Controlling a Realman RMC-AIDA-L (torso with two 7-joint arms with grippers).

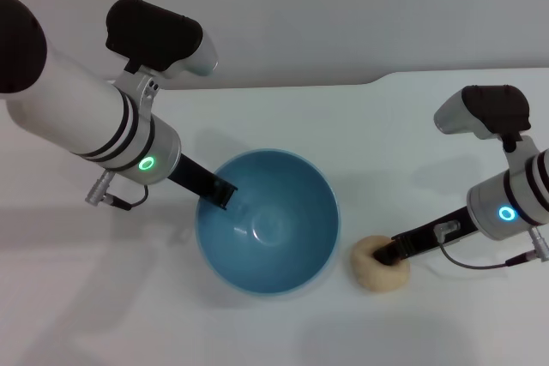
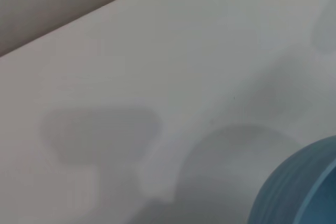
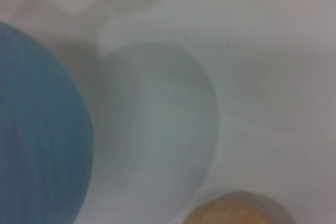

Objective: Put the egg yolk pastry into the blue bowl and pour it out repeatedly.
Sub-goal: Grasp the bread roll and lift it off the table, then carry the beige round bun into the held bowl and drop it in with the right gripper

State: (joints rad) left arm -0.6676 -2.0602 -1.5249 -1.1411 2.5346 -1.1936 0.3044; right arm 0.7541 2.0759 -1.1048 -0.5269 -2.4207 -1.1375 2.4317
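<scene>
Left hand point(image 1: 225, 195) clamped on blue bowl point(image 1: 283, 246) rim; right hand point(image 1: 388, 255) grasping egg yolk pastry point(image 1: 376, 270) beside bowl.

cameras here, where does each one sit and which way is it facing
Head view: on the robot's head, looking down at the white table; both arms show, left tool at the blue bowl rim, right tool on the egg yolk pastry.
Left wrist view: on the left arm, facing the tabletop and the bowl's outer wall; no tool shows.
Right wrist view: on the right arm, facing bowl and pastry; no tool shows.
All three share the bowl.
</scene>
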